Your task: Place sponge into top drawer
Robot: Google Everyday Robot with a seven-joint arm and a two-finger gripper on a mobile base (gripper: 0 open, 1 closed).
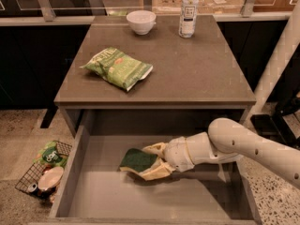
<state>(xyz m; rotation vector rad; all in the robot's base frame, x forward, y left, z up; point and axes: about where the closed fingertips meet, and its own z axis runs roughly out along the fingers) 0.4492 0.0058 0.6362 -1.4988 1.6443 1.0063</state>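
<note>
The top drawer (117,196) is pulled out below the table, a wide grey box with low side walls. The sponge (136,159), dark green on top with yellow foam below, is inside the drawer, left of centre, close above or on the bottom. My gripper (151,162) reaches in from the right on a white arm, and its cream fingers are half open around the sponge's right end, one above and one below.
On the table (201,78) lie a crinkly green snack bag (118,67), a white bowl (141,21) and a clear bottle (188,11) at the back. A wire basket with packets (44,168) sits on the floor left of the drawer.
</note>
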